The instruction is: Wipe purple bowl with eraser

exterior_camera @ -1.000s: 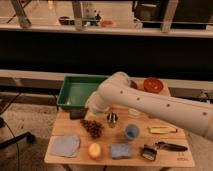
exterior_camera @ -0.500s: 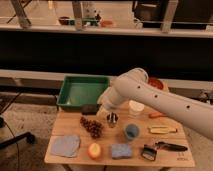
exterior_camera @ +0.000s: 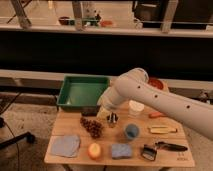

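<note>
Eraser (exterior_camera: 90,111) beside green tray (exterior_camera: 82,78); gripper (exterior_camera: 102,111) closed on eraser

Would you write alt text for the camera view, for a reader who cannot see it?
A white robot arm reaches from the right over a wooden table, its shut gripper raised well above the table near the front edge of a green tray. The table holds a blue sponge, a blue cloth and a black-handled brush; an orange-red bowl sits behind the arm.

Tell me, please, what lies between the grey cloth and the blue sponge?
A round orange object, seen in the camera view; the claw is farther back, by the green tray.
</note>
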`<state>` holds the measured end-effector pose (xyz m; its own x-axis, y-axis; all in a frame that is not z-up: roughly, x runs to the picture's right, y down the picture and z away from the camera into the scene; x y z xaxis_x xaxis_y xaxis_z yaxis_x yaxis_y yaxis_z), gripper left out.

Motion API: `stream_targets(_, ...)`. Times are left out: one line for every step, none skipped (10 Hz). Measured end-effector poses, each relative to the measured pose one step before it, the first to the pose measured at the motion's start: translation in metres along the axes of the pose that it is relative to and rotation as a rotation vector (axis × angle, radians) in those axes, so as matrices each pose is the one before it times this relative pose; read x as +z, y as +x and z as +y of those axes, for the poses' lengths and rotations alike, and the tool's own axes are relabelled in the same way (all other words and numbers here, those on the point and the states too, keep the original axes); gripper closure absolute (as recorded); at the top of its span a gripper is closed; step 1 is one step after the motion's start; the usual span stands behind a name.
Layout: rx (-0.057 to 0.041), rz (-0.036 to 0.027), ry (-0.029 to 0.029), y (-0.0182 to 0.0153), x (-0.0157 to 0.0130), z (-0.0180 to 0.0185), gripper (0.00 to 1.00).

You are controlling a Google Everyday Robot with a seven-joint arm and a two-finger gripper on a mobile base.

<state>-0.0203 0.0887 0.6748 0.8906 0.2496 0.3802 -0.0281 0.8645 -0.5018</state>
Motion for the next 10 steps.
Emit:
stream_targets(0.01099,-0.00484,-0.00265,0.00257,0.00166,-0.0019,0.9)
stream_targets(0.01457,-0.00256,0.00082,0.00511,0.00284,-0.00475,0.9)
stream_targets(0.022,-0.00299,0.00237,0.00698,0.00383,-0.01279,0.9)
stream_targets(0.01029,-0.00402,0.00342,0.00356,0.0037,-0.01446,0.9)
stream_targets(0.0051,-0.00162,0.00174,0.00218,0.00303,-0.00872,0.9)
stream_targets(0.01355,-0.00172,0.00581,0.00557,0.00442,-0.0144,0.9)
stream_targets(0.00933,0.0021,0.00777,0.00453,0.00036,-0.00665,0.9)
stream_targets(0.01786,0.00426,0.01205,0.00875,0.00145,-0.0105,0.9)
stream_targets(0.02214,0.00462,0.01855,0.01175,0.00018,-0.01154,0.9)
stream_targets(0.0227,0.00778,0.01786,0.0138,-0.00104,-0.00888,0.9)
